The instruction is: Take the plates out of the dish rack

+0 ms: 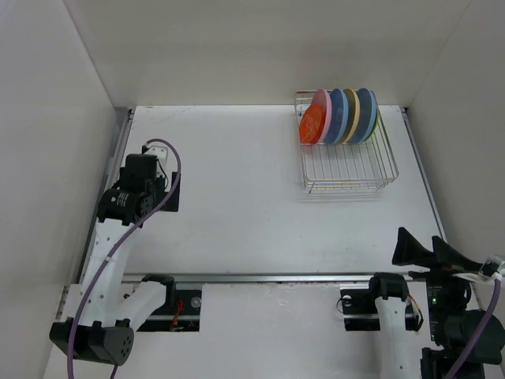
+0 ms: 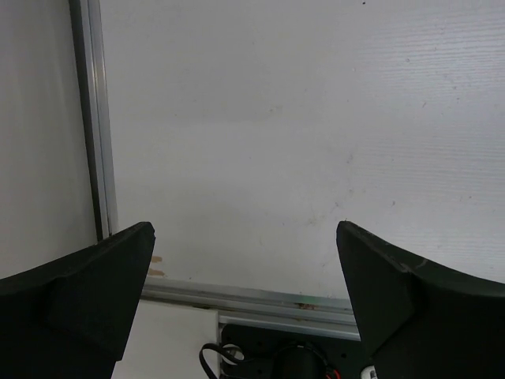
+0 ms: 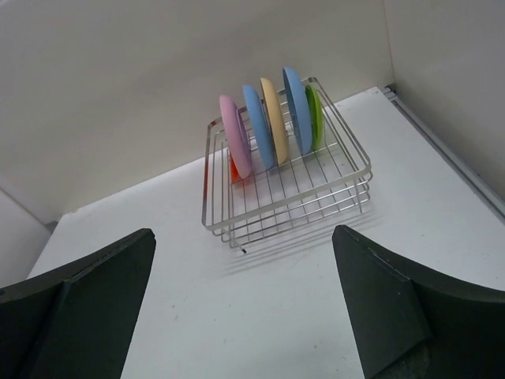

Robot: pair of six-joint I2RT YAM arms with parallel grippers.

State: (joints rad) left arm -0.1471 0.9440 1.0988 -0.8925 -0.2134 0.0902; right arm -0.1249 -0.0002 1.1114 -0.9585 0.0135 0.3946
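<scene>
The silver wire dish rack [image 1: 351, 183] stands at the back right of the table. Several plates stand upright in its far half: pink [image 1: 320, 114], blue [image 1: 338, 116], tan [image 1: 351, 116], a second blue [image 1: 365, 116] and green [image 1: 376, 118], with an orange plate [image 1: 309, 129] leaning at the left end. The right wrist view shows the rack [image 3: 292, 207] and the pink plate [image 3: 235, 146] ahead. My right gripper [image 1: 426, 251] [image 3: 245, 268] is open and empty near the front right edge, far from the rack. My left gripper [image 1: 126, 209] [image 2: 245, 260] is open and empty over the table's left side.
White walls enclose the table on the left, back and right. A metal rail [image 1: 260, 278] runs along the front edge, and another [image 2: 93, 118] along the left edge. The rack's near half holds no plates.
</scene>
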